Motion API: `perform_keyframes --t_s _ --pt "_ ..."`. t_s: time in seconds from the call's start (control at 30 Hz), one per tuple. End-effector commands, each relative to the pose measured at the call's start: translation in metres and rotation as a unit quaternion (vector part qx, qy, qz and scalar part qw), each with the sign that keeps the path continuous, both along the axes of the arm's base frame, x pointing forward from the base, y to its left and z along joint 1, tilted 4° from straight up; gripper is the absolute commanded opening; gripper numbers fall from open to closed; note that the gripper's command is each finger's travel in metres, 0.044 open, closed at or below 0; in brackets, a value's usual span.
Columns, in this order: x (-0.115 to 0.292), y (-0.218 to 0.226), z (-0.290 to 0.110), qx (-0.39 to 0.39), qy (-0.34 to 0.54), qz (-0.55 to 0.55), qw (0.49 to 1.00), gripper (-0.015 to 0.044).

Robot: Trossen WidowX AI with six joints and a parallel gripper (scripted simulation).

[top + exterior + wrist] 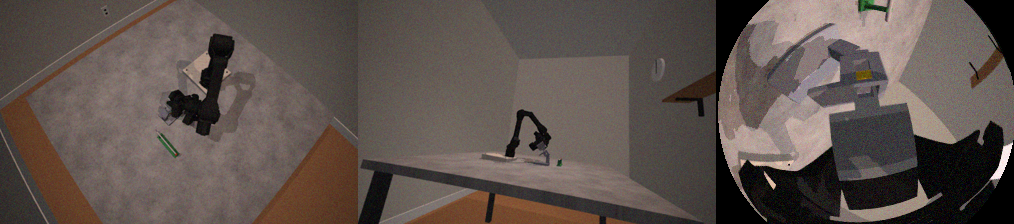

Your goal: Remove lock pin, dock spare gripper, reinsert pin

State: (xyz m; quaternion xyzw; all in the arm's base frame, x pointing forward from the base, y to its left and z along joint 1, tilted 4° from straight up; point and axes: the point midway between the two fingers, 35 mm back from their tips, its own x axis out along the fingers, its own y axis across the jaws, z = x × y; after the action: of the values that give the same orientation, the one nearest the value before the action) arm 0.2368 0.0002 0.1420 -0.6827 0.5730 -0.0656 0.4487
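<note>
The gripper [870, 163] is pinching the gray spare gripper [870, 141], which fills the middle of the wrist view. It hangs just above the gray mount [849, 76] with its socket, probably so the peg can drop straight in. The pin lies on its green holder [168, 144] on the table [93, 124], below the middle of the top view, well apart, so the socket looks free.

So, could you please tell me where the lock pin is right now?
In the top view, the pin lies on the table, just below the mount and the gripper.
</note>
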Motion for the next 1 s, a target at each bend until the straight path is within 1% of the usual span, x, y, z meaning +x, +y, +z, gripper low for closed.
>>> perform_keyframes --t_s 0.0,0.53,0.93,0.97 --pt "0.005 0.0 -0.002 -0.008 0.0 0.003 1.0 0.0" --pt "0.019 0.0 -0.017 -0.008 0.0 0.003 1.0 0.0" --pt "0.015 0.0 -0.016 -0.003 0.003 0.001 1.0 0.0" --pt "0.015 0.0 -0.016 -0.003 0.003 0.001 1.0 0.0026"
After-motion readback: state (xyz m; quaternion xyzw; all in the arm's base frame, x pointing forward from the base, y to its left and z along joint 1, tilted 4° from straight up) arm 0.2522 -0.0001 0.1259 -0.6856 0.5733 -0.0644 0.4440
